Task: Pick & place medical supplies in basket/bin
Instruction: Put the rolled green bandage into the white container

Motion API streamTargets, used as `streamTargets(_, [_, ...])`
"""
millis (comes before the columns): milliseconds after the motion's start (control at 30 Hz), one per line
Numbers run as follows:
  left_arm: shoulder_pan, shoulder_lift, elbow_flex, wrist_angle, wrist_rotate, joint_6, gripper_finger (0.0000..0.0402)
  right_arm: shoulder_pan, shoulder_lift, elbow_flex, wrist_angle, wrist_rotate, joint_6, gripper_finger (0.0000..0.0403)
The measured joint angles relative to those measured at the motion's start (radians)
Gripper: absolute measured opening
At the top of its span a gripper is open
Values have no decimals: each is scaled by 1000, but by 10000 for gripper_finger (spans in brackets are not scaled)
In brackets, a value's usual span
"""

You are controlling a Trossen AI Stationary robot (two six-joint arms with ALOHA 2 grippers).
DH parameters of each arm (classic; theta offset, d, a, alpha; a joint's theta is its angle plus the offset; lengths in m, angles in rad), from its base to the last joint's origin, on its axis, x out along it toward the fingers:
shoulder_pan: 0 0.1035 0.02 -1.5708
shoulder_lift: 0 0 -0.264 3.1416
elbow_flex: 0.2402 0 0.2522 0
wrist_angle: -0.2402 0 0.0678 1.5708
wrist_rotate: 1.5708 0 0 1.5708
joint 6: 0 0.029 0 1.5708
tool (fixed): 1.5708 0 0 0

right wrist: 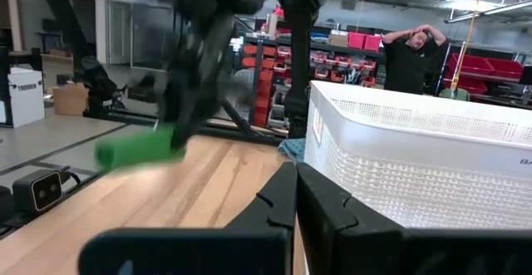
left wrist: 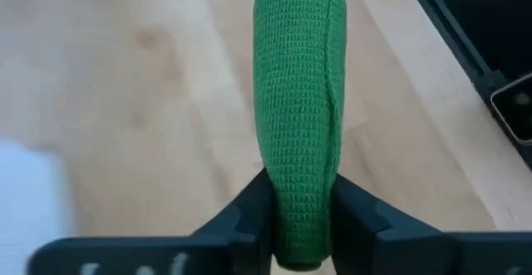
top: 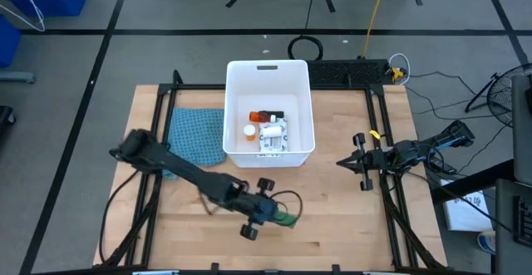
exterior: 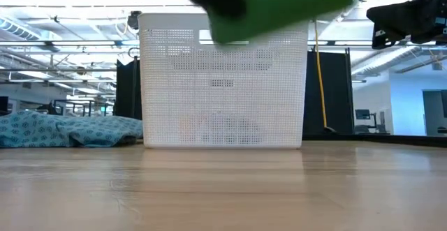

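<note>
A green knitted roll sits in my left gripper over the table's near middle, and it is blurred at the top of the low view. The white basket stands at the far middle. In it lie two orange bottles, a white packet and a small black block. My right gripper waits shut at the table's right side, level with the basket's near wall. My left gripper pinches the green roll between its two fingers at one end. The rest of the roll sticks out forward from the fingertips, across them. The roll is lifted clear of the table and lies roughly level.
A blue-green patterned cloth lies left of the basket. Black frame rails run along the table's left and right sides. Bare wood lies between the gripper and the right arm. A person stands far off in the room.
</note>
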Motion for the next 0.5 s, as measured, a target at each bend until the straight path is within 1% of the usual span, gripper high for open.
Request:
streamTargets(100, [-23,-98,0,-50,-95,36,103,0,1,0,-8,0,0,0])
streamTargets(167, [-43,-169,-14,-68,-161,49,100,0,4,0,-8,0,0,0])
streamTargets(267, [-62,-300,-82,-50,-214,65,84,0,5,0,-16,0,0,0])
streamTargets(333, [-73,-403,-166,-4,-261,55,73,0,5,0,-17,0,0,0])
streamTargets(400, [-84,-519,-279,74,-305,40,65,0,5,0,-17,-1,0,0])
streamTargets(500, [-110,-703,-497,284,-371,19,66,0,5,0,-18,-1,0,0])
